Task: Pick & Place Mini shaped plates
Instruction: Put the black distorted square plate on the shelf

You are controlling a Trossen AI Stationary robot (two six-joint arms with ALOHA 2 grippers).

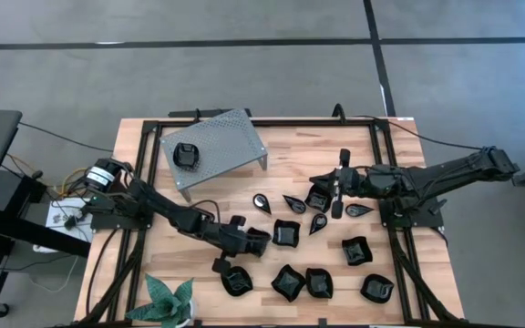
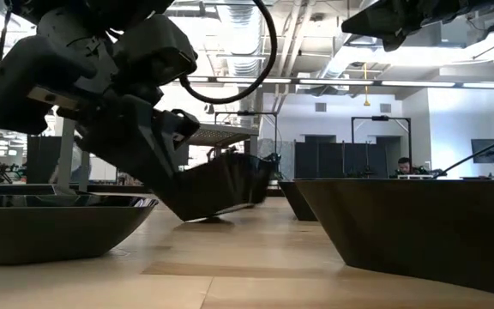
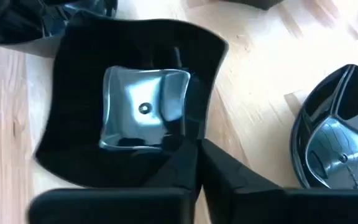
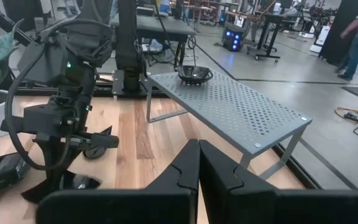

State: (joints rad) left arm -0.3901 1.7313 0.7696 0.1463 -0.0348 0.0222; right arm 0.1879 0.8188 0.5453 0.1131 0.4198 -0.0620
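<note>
Several glossy black mini shaped plates lie on the wooden table (image 1: 244, 182). One more plate (image 1: 187, 156) sits on the grey perforated stand (image 1: 217, 146). My left gripper (image 1: 261, 238) reaches in from the left, slanting down, and is shut on a squarish plate (image 3: 142, 106), which is also in the high view (image 1: 286, 233). My right gripper (image 4: 199, 163) is shut on nothing. It hangs level above the plates at the middle right (image 1: 324, 180) and faces the stand. My left gripper pinches the squarish plate's rim (image 3: 188, 144) between its two fingers, on the side nearest the arm. The fingers come slanting down from the table's left. In the low view the plate (image 2: 225, 184) stands tipped, with its low edge (image 2: 198, 215) on the table.
Loose plates lie near the front edge (image 1: 290, 282) and at the right (image 1: 356, 251), and small leaf-shaped ones (image 1: 294, 203) lie at the centre. A green plant (image 1: 169, 301) stands at the front left. A black frame rail (image 1: 272, 121) runs around the table. People move in the room beyond.
</note>
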